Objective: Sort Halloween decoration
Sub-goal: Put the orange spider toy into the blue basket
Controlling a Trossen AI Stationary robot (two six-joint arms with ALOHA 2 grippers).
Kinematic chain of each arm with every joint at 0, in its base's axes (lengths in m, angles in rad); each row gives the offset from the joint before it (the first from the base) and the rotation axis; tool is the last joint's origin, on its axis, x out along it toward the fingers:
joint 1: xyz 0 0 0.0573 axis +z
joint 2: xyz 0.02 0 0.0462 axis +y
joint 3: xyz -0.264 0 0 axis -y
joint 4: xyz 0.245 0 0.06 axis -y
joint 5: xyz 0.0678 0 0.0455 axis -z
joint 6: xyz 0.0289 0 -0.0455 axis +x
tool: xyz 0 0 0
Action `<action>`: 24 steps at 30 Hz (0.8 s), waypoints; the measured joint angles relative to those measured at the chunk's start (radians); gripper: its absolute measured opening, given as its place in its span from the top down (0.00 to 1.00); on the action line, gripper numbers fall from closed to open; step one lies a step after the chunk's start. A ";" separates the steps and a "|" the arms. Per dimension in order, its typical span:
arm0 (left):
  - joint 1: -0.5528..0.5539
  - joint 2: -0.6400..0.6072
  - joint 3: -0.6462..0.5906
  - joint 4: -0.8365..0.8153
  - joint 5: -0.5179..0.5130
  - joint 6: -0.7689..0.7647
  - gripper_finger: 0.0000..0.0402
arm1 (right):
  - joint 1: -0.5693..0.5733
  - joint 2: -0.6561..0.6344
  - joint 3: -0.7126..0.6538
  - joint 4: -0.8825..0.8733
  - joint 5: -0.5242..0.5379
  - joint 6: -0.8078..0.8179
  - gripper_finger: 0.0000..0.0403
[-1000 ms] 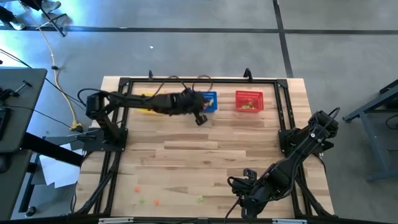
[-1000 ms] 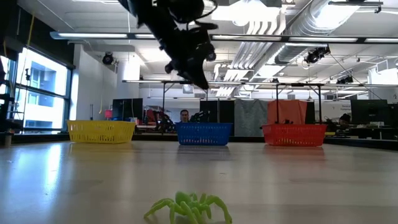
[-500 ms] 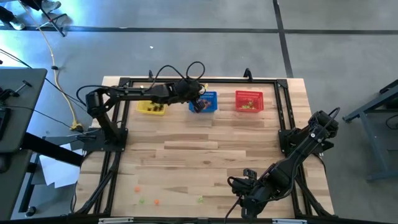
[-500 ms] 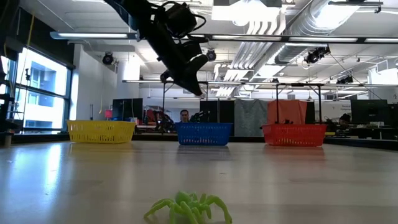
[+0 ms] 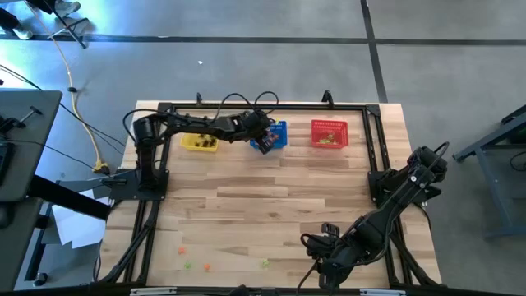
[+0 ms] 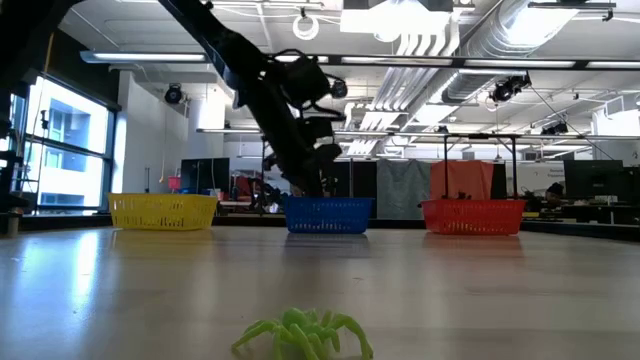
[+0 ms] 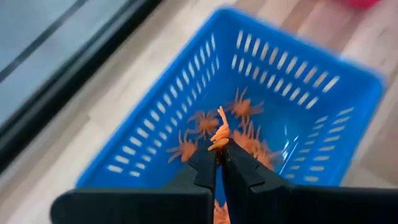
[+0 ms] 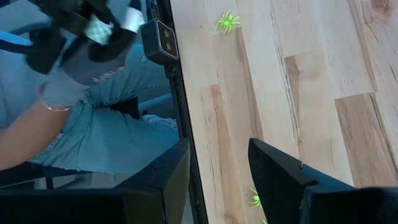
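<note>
Left end effector (image 7: 219, 155) hangs over the blue basket (image 5: 275, 134) at the far edge of the counter (image 5: 271, 214), pinching an orange spider (image 7: 219, 132) above others inside. Yellow basket (image 5: 200, 142) left, red basket (image 5: 329, 133) right. Right end effector (image 8: 217, 168) waits near, fingers partly open; green spider (image 6: 305, 333) lies loose.

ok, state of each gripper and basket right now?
left gripper: shut on an orange spider, above the blue basket
right gripper: open, empty, near table edge
blue basket: holds orange spiders
yellow basket: upright, contents unclear
red basket: holds green pieces
</note>
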 joint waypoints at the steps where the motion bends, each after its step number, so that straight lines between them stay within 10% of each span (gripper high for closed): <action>1: 0.000 0.009 0.000 -0.003 0.000 -0.002 1.00 | 0.000 0.000 0.000 0.001 0.000 0.000 0.60; 15: -0.001 0.026 0.000 -0.005 0.004 -0.104 0.98 | 0.000 0.000 0.000 0.002 0.000 0.000 0.60; 24: -0.003 0.026 0.000 -0.008 0.014 -0.217 0.67 | 0.000 0.000 0.000 0.002 0.000 0.000 0.60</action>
